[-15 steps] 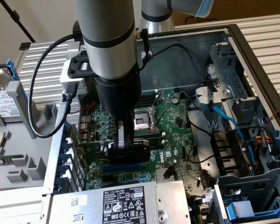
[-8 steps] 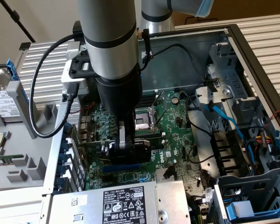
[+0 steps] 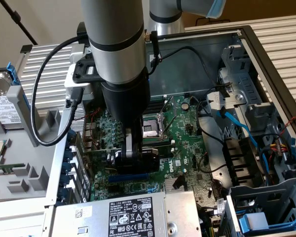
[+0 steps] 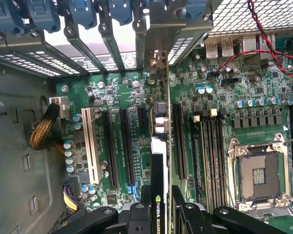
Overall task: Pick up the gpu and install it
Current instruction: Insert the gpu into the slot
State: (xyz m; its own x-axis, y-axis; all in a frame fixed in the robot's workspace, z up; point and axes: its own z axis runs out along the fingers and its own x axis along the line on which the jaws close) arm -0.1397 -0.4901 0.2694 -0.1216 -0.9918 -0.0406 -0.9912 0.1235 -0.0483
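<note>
gpu in pincer, apparently between expansion slots

The end effector grips the gpu above the motherboard.

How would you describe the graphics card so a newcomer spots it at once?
Find the open computer case and the green motherboard inside it. Over that board, the tool grips the graphics card. Unlike the flat board, it stands on edge, with a black cover and an NVIDIA label.

Bright even light, soft shadows, slight glare
</note>
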